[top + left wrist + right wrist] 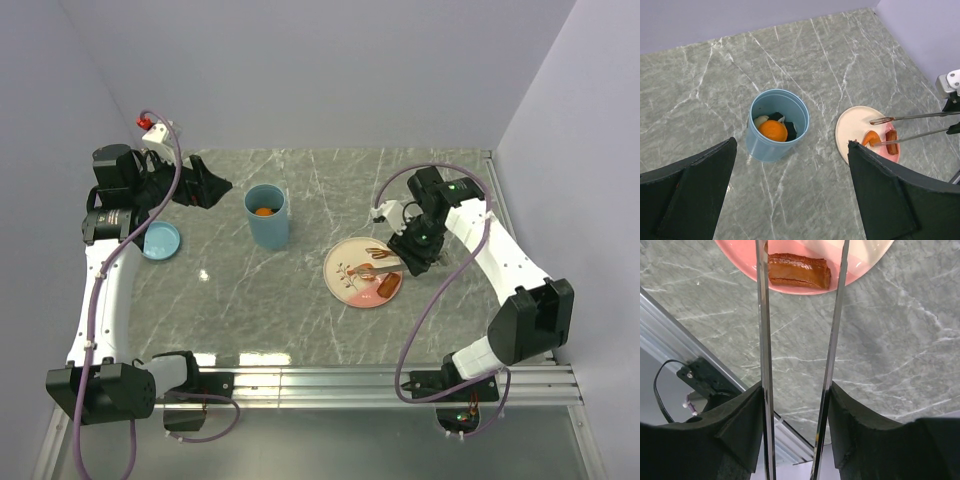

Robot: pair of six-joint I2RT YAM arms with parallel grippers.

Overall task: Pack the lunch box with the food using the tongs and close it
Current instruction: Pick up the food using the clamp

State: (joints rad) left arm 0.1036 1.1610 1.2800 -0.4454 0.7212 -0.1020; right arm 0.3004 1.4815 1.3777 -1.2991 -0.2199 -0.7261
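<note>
The lunch box [267,217] stands upright and uncovered on the tabletop [330,180], left of centre. Inside it are an orange round [773,130], a beige piece and dark pieces. Its lid [160,240] lies flat on the tabletop to the left, apart from the box and beside the left arm. The left tool [205,187] hangs near the box on its left, fingers wide apart, holding nothing.

The plate [345,285] sits right of the box, well apart from it. The right tool [795,386] is clamped on the tongs [910,118], one pad pressing each arm, and the tongs' tips stand apart over the plate. A brown sausage [799,271] lies at the plate's edge between the two arms, and an orange curved piece [870,137] lies beside it, near the tip of the nearer arm. Whether that tip touches either piece cannot be told.
</note>
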